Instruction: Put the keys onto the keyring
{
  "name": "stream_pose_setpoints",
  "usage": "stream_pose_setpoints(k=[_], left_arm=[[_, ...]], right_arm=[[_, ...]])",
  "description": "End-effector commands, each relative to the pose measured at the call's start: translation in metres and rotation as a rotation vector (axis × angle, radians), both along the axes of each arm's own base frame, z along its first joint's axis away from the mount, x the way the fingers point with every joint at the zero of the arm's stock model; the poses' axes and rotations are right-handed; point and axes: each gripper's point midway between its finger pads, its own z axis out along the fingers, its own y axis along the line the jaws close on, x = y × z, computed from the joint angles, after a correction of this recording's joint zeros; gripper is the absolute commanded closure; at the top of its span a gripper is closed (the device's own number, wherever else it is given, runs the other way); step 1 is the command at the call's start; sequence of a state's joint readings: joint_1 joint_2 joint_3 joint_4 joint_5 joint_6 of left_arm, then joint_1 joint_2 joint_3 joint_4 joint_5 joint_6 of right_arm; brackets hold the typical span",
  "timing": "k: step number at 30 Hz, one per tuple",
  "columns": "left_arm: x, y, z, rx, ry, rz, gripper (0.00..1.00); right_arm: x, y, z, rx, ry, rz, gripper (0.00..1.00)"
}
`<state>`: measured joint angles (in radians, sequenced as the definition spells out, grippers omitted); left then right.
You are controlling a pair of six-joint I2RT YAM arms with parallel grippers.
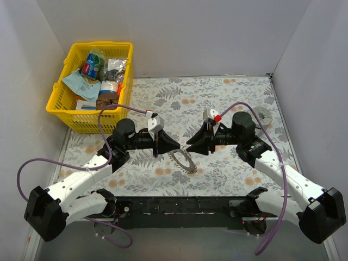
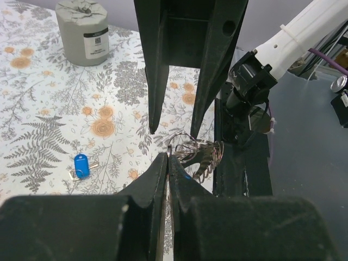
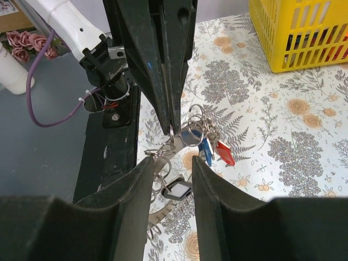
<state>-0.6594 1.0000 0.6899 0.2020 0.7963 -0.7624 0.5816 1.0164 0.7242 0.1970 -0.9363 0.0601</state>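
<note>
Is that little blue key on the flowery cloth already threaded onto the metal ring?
No, the blue key lies alone on the tablecloth, well apart from the keyring.

Left claw (image 1: 173, 144), right claw (image 1: 193, 145) black, tapered; white arm shells (image 1: 81, 187), black joints (image 1: 124, 130), purple cables (image 1: 20, 176), red wrist tab (image 1: 217, 117).

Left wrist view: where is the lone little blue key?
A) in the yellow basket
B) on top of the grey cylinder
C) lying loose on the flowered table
C: the blue key lies flat on the flowered table, well apart from the grey cylinder.
</note>
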Motion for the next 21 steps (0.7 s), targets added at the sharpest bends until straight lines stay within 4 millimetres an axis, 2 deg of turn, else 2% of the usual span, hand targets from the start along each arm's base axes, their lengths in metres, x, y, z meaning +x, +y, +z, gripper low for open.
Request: stream_pose_setpoints(k=[1,4,13,17,21], left_arm=[[-0.002,-0.008,-0.004,0.016,0.020,-0.063,1.00],[0.000,-0.013,-0.014,0.037,0.045,-0.077,1.00],[0.000,-0.034,-0.018,0.012,0.027,-0.148,1.00],[-0.002,-0.050,-0.035,0.036,0.065,-0.185,1.00],[-0.002,-0.055,-0.048,0.056,0.071,-0.183,1.00]], right_arm=[[0.009,-0.003,0.010,0.031,-0.050,-0.036,0.58],[0.013,-0.008,0.009,0.033,-0.053,-0.058,0.58],[0.031,-0.027,0.000,0.022,-0.035,-0.195,0.59],[0.036,-0.034,-0.006,0.013,-0.021,-0.232,0.59],[0.039,-0.036,-0.014,0.004,-0.003,-0.246,0.60]])
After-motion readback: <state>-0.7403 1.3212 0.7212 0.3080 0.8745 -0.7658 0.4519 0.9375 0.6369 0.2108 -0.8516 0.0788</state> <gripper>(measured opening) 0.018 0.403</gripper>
